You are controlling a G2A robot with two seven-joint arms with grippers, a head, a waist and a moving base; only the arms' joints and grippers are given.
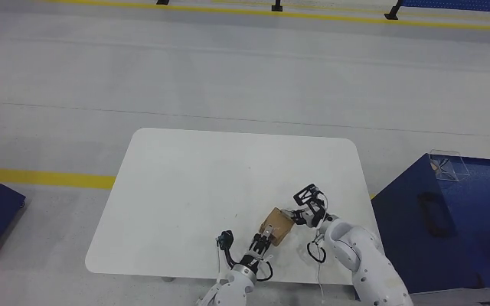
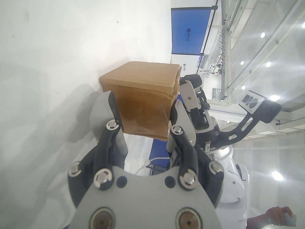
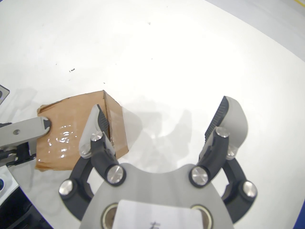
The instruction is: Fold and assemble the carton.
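Note:
A small brown carton (image 1: 276,225) stands folded into a box near the front edge of the white table (image 1: 191,191). My left gripper (image 1: 260,243) is shut on it from the front edge side, one finger on the top face, the other underneath. In the right wrist view a left finger (image 3: 28,127) presses the carton's taped face (image 3: 69,129). My right gripper (image 1: 306,200) stands open just right of the carton. One of its fingers (image 3: 99,117) is close against the carton's corner, and nothing lies between the two fingers (image 3: 160,107).
A blue cabinet (image 1: 436,222) stands off the table's right side, with a clear holder (image 1: 446,164) on top. The table's front edge (image 1: 153,274) runs just behind the left gripper. Bare tabletop stretches to the left and far side.

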